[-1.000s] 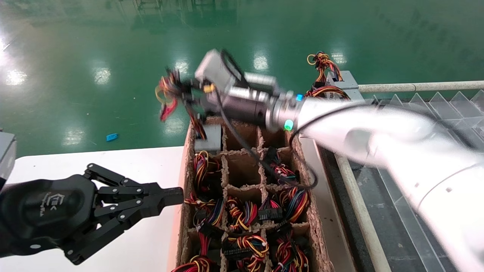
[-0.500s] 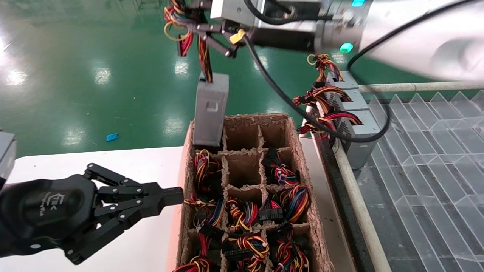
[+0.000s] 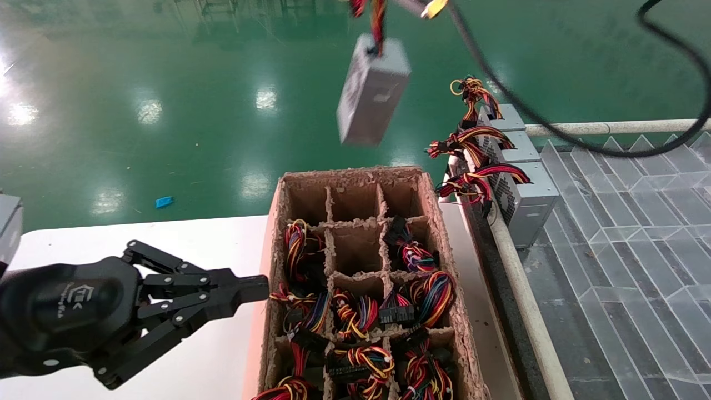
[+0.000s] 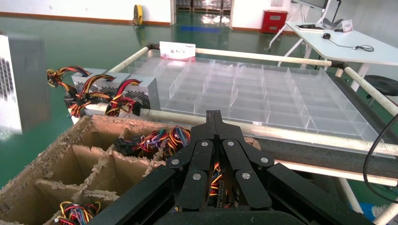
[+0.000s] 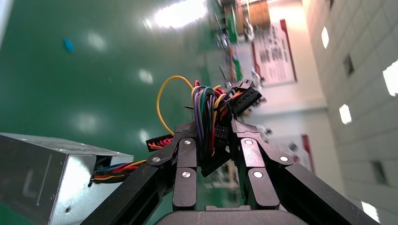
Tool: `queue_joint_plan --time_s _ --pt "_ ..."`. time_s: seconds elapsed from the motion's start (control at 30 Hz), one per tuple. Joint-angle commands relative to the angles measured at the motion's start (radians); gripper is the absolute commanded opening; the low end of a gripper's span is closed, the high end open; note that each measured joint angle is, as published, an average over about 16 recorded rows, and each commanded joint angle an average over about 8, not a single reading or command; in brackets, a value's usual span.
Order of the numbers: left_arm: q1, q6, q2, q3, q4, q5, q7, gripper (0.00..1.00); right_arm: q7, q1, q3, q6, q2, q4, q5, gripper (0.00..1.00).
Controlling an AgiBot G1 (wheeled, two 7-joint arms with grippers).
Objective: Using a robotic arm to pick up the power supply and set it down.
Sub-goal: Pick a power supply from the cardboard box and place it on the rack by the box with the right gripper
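Observation:
The power supply (image 3: 372, 91), a grey metal box, hangs tilted in the air above the far end of the brown cardboard box, held only by its coloured wires (image 3: 378, 16). In the head view my right gripper is out of sight above the top edge. The right wrist view shows the right gripper (image 5: 211, 129) shut on the wire bundle (image 5: 206, 105), with the power supply (image 5: 47, 180) dangling beside it. My left gripper (image 3: 247, 289) is shut and empty, well above the white table beside the cardboard box; its own view shows the left gripper (image 4: 214, 116) and the hanging power supply (image 4: 21, 89).
The divided cardboard box (image 3: 276, 222) has wire bundles in its near cells and bare far cells. Other grey supplies (image 3: 522, 189) with wires stand on the rail to the right, beside a clear divided tray (image 3: 622, 222). A black cable (image 3: 555, 133) loops overhead.
The right arm has lifted the power supply out of the box's far-left cell, up and to the right, and has risen out of the head view. The left arm has not moved.

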Motion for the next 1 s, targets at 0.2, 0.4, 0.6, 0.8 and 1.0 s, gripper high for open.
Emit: queue_joint_plan --time_s 0.2,0.4,0.6,0.8,1.0 --pt "0.000 0.000 0.000 0.000 0.000 0.000 0.000 0.00 0.013 0.058 -0.014 0.031 0.056 -0.033 -0.066 0.00" --pt "0.000 0.000 0.000 0.000 0.000 0.000 0.000 0.00 0.040 0.087 -0.034 0.039 0.113 -0.058 -0.116 0.00" --pt "0.000 0.000 0.000 0.000 0.000 0.000 0.000 0.00 0.074 0.100 -0.051 0.055 0.172 -0.071 -0.158 0.00" --pt "0.000 0.000 0.000 0.000 0.000 0.000 0.000 0.00 0.116 0.112 -0.070 0.071 0.233 -0.072 -0.204 0.00" --pt "0.000 0.000 0.000 0.000 0.000 0.000 0.000 0.00 0.162 0.116 -0.101 0.070 0.278 -0.079 -0.258 0.00"
